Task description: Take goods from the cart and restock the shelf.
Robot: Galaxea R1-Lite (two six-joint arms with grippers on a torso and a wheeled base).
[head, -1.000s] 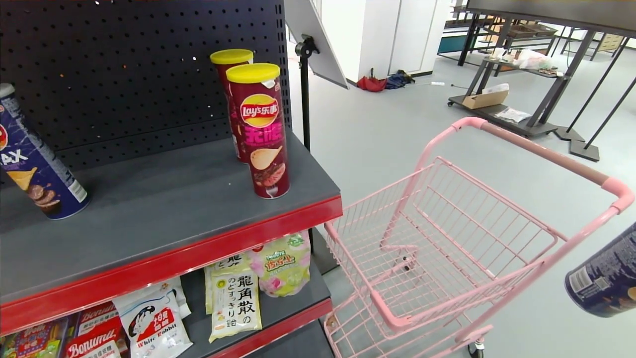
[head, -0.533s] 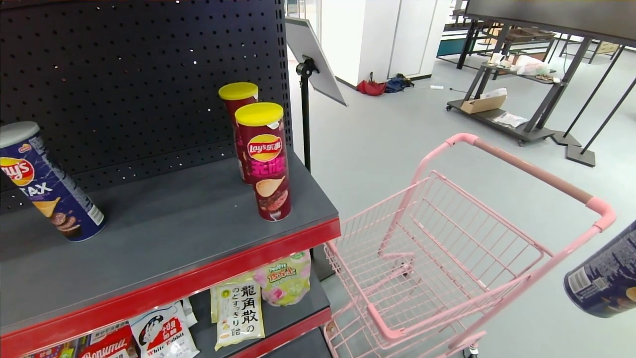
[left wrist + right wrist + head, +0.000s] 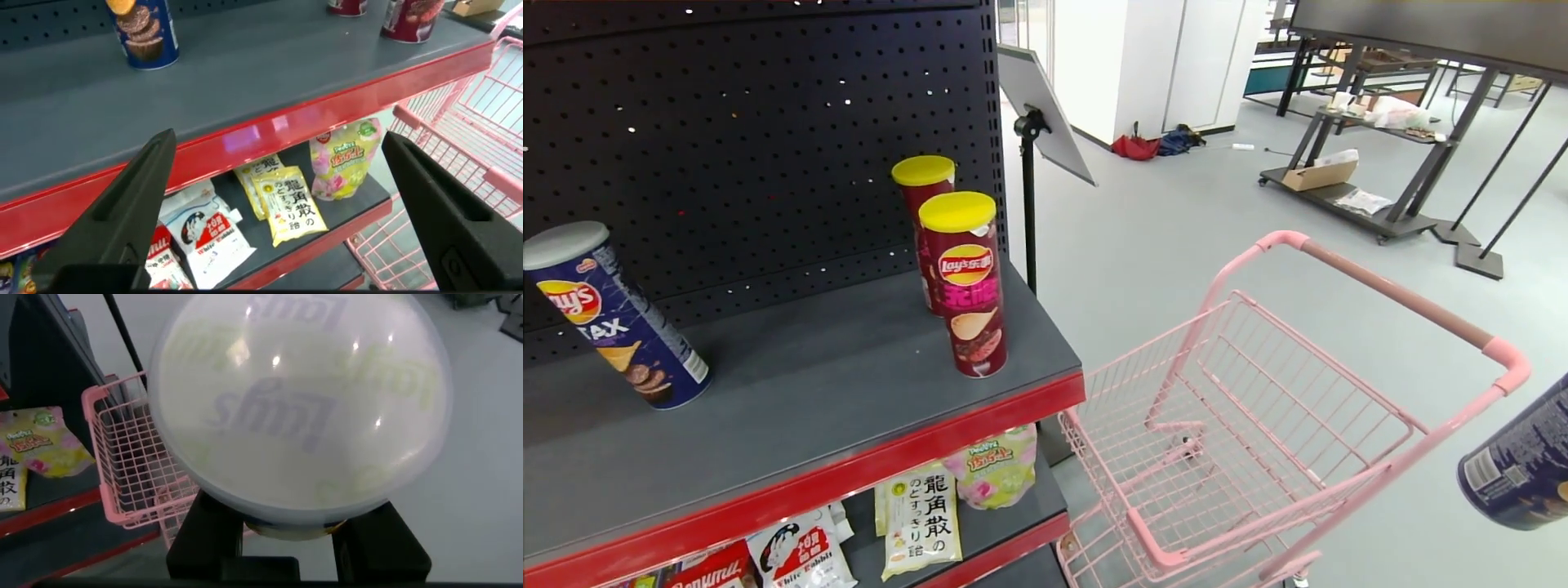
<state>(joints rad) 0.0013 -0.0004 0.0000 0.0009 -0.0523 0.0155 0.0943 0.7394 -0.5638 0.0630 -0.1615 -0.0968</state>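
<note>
A blue chip can (image 3: 302, 408) is gripped between the fingers of the right gripper (image 3: 298, 547), with its clear lid turned back toward the wrist and its body lying across the fingers rather than standing upright. Just beyond this gripper and lower down, a pink cart (image 3: 1258, 425) is seen, with its wire basket between the held can and the shelf (image 3: 809, 392). The left gripper (image 3: 278, 139) is held with its fingers spread wide, level with the red front edge of the shelf and facing it. Past its fingers and below that edge, snack bags (image 3: 286, 204) are set upright on the lower board. Above and beyond the same gripper, on the grey top board, another blue can (image 3: 617, 314) is stood toward the left arm's side. Two maroon cans (image 3: 964, 286) with yellow lids are placed upright, one behind the other, at the end nearest the cart, well apart from the shelved blue can. Farthest from both grippers, a black pegboard (image 3: 768, 122) is fixed behind the top board.
</note>
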